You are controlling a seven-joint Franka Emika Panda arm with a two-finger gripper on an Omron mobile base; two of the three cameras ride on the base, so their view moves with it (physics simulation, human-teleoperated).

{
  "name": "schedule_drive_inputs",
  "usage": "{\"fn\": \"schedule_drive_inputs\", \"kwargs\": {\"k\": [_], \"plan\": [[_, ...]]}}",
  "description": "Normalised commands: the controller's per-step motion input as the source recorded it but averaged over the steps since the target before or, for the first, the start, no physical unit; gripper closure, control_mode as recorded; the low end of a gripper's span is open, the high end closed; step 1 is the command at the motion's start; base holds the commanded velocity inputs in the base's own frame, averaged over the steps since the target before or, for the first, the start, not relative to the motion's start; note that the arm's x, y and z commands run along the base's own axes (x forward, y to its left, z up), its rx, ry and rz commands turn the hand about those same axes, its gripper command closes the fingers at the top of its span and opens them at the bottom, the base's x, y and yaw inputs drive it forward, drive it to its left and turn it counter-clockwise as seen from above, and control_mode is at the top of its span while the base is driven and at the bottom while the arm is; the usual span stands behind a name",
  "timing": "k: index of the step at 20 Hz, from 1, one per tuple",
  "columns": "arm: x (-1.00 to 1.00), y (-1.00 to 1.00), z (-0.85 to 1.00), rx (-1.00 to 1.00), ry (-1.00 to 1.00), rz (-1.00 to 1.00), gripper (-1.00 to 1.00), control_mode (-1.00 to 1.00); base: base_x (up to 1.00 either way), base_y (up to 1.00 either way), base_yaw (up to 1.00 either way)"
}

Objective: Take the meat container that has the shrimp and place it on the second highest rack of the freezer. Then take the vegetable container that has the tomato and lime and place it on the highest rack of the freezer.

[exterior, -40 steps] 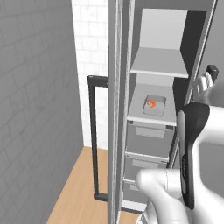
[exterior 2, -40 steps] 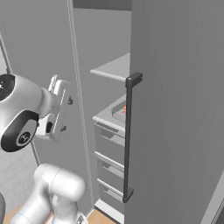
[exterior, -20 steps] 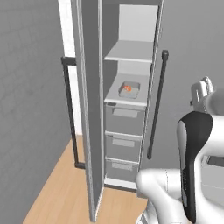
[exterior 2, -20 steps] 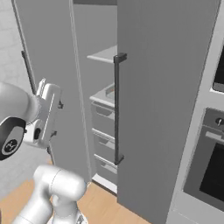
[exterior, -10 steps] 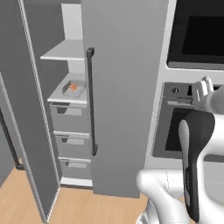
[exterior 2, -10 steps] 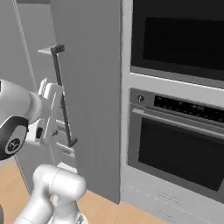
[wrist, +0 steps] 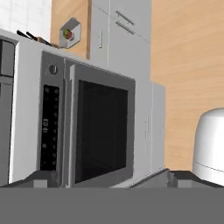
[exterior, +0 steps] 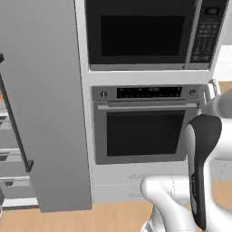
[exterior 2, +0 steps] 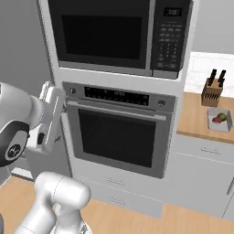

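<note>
Wooden counter (exterior 2: 196, 119) right of the wall oven (exterior 2: 119, 128) holds a small grey container (exterior 2: 220, 121) with red tomato (exterior 2: 215, 120) and green lime (exterior 2: 223, 117), well right of the empty, spread-jawed pincer (exterior 2: 51, 114)

The freezer (exterior: 50, 113) is plain grey with a black bar handle (exterior: 16, 127). The wall oven (exterior 2: 116, 132) has a black glass front in a silver frame. The counter (exterior 2: 201, 119) is light wood. The tomato (exterior 2: 215, 120) is red, the lime (exterior 2: 223, 117) green.
</note>
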Motion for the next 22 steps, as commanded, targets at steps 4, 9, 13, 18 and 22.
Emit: {"fn": "schedule_drive_inputs", "kwargs": {"k": [4, 9, 13, 18, 22], "plan": [[0.0, 0.0, 0.0, 0.0, 0.0, 0.0, -1.0, 1.0, 0.35, -1.0, -0.09], [0.0, 0.0, 0.0, 0.0, 0.0, 0.0, -1.0, 1.0, 0.35, -1.0, 0.0], [0.0, 0.0, 0.0, 0.0, 0.0, 0.0, -1.0, 1.0, 0.29, -1.0, 0.0], [0.0, 0.0, 0.0, 0.0, 0.0, 0.0, -1.0, 1.0, 0.62, -0.7, 0.03], [0.0, 0.0, 0.0, 0.0, 0.0, 0.0, -1.0, 1.0, 0.65, -0.58, 0.05]]}}
